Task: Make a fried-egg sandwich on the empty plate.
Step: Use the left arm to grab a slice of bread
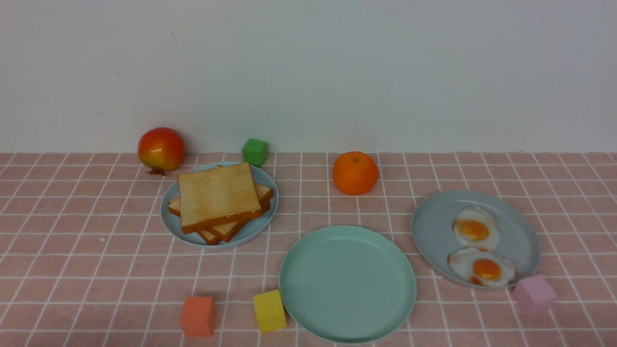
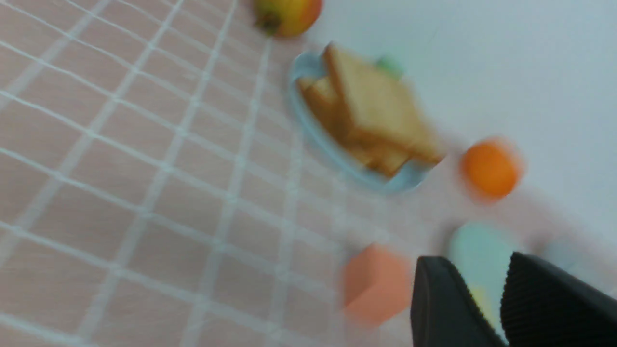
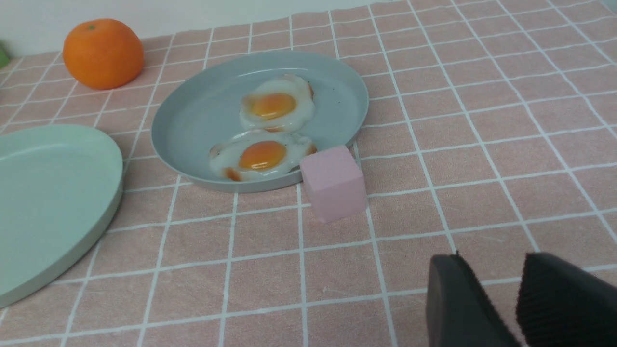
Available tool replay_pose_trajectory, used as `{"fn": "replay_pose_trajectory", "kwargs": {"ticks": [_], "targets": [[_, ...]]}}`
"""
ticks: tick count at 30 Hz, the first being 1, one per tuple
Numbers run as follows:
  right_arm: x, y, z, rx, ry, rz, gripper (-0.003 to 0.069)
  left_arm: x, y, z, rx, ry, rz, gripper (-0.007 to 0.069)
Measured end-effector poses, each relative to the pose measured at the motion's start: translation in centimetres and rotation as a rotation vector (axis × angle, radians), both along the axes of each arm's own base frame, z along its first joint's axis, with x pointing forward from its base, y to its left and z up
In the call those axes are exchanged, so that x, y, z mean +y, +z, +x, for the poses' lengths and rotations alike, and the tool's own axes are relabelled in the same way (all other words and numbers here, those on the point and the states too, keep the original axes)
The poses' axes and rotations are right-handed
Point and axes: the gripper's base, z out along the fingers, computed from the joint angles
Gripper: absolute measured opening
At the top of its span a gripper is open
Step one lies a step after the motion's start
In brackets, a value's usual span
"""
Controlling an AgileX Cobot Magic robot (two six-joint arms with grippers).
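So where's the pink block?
The pink block is on the right in the front view, by the near rim of the grey egg plate.

Plain white wall (image 1: 308,72), pink checked tablecloth (image 1: 72,270), soft even light

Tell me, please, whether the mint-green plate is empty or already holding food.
Empty: the mint-green plate shows only bare surface; the bread slices and fried eggs lie elsewhere.
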Motion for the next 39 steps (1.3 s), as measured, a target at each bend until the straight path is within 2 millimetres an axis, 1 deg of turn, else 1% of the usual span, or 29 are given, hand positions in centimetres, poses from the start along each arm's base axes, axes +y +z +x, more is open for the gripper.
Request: {"fn": "replay_pose_trajectory", "kwargs": {"ticks": [4, 6, 8, 11, 13, 14, 15, 16, 17, 18, 19, 20, 21, 22, 25, 26, 27, 28, 29, 30, 32, 33, 35, 37, 39], "targets": [[0.0, 0.0, 0.0, 0.0, 0.0, 0.0, 0.0239, 0.5, 1.0, 0.1, -0.091, 0.058, -0.188, 0.024], [0.0, 0.0, 0.0, 0.0, 0.0, 0.0, 0.0239, 0.6, 1.3, 0.1, -0.112, 0.075, -0.239, 0.024], [0.0, 0.0, 0.0, 0.0, 0.0, 0.0, 0.0239, 0.9, 1.5, 0.1, -0.131, 0.095, -0.327, 0.024], [0.0, 0.0, 0.0, 0.0, 0.0, 0.0, 0.0239, 0.5, 1.6, 0.0, -0.101, 0.062, -0.343, 0.0224], [0.0, 0.0, 0.0, 0.0, 0.0, 0.0, 0.0239, 0.0, 2.5, -0.2, -0.08, 0.002, -0.299, 0.0185], [0.0, 0.0, 0.0, 0.0, 0.0, 0.0, 0.0239, -0.4, 3.0, -0.4, -0.068, -0.034, -0.256, 0.0157], [0.0, 0.0, 0.0, 0.0, 0.0, 0.0, 0.0239, -0.7, 3.9, -0.7, -0.064, -0.08, -0.179, 0.011], [0.0, 0.0, 0.0, 0.0, 0.0, 0.0, 0.0239, -0.8, 4.1, -0.7, -0.063, -0.086, -0.167, 0.0103], [0.0, 0.0, 0.0, 0.0, 0.0, 0.0, 0.0239, -1.0, 4.6, -0.7, -0.059, -0.109, -0.12, 0.0076], [0.0, 0.0, 0.0, 0.0, 0.0, 0.0, 0.0239, -1.3, 5.7, -0.5, -0.043, -0.148, -0.031, 0.0032], [0.0, 0.0, 0.0, 0.0, 0.0, 0.0, 0.0239, -1.4, 6.5, -0.3, -0.037, -0.173, 0.022, 0.0012], [0.0, 0.0, 0.0, 0.0, 0.0, 0.0, 0.0239, -1.8, 7.3, 0.3, 0.003, -0.218, 0.108, 0.0013], [0.0, 0.0, 0.0, 0.0, 0.0, 0.0, 0.0239, -1.8, 7.5, 0.5, 0.008, -0.22, 0.107, 0.0013], [0.0, 0.0, 0.0, 0.0, 0.0, 0.0, 0.0239, -2.3, 8.4, 1.3, 0.063, -0.281, 0.187, 0.0013], [0.0, 0.0, 0.0, 0.0, 0.0, 0.0, 0.0239, -3.3, 10.1, 3.8, 0.215, -0.414, 0.279, 0.0013], [0.0, 0.0, 0.0, 0.0, 0.0, 0.0, 0.0239, -3.7, 10.7, 5.1, 0.285, -0.47, 0.304, 0.0013], [0.0, 0.0, 0.0, 0.0, 0.0, 0.0, 0.0239, -3.9, 11.1, 6.0, 0.327, -0.5, 0.313, 0.0013], [0.0, 0.0, 0.0, 0.0, 0.0, 0.0, 0.0239, -4.2, 11.7, 7.8, 0.381, -0.535, 0.316, 0.0013], [0.0, 0.0, 0.0, 0.0, 0.0, 0.0, 0.0239, -4.4, 11.9, 8.8, 0.407, -0.55, 0.314, 0.0013], [0.0, 0.0, 0.0, 0.0, 0.0, 0.0, 0.0239, -4.4, 12.0, 9.0, 0.411, -0.551, 0.314, 0.0013], [0.0, 0.0, 0.0, 0.0, 0.0, 0.0, 0.0239, -4.8, 12.6, 11.8, 0.461, -0.573, 0.309, 0.0013], [0.0, 0.0, 0.0, -0.001, 0.0, 0.0, 0.0239, -4.9, 12.5, 12.7, 0.486, -0.585, 0.306, 0.0013], [0.0, 0.1, 0.0, -0.008, 0.0, 0.008, 0.0239, -5.3, 12.5, 13.6, 0.503, -0.611, 0.315, 0.0013], [0.2, 0.3, 0.1, -0.048, -0.006, 0.112, 0.0239, -6.5, 12.5, 14.1, 0.511, -0.684, 0.355, 0.0013], [0.5, 0.7, 0.3, -0.092, -0.015, 0.241, 0.0239, -7.7, 12.4, 13.7, 0.503, -0.748, 0.403, 0.0013]]}}
